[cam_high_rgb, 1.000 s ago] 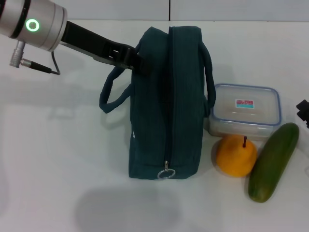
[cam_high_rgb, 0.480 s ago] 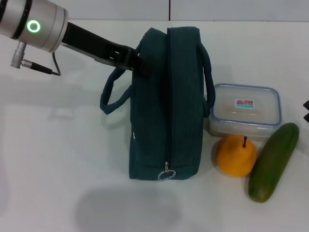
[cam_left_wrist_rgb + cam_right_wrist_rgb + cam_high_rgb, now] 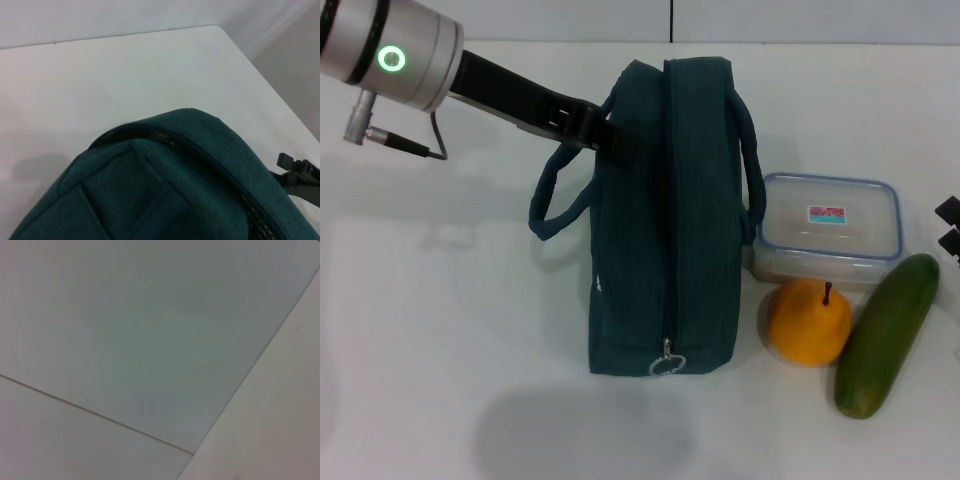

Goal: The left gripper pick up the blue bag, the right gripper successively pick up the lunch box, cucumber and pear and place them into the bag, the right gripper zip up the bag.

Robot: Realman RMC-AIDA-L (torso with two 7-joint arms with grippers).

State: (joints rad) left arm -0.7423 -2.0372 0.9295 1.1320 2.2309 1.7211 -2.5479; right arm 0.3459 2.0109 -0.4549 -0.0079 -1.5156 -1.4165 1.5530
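The white bench [image 3: 440, 330] carries the blue bag [image 3: 665, 220], and beside it the lunch box [image 3: 830, 230], the pear [image 3: 808, 322] and the cucumber [image 3: 887, 335].

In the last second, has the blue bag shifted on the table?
Yes, slightly. The blue bag has hardly moved sideways beside the lunch box, which has stayed put, and its zipper end sits a little nearer the robot.
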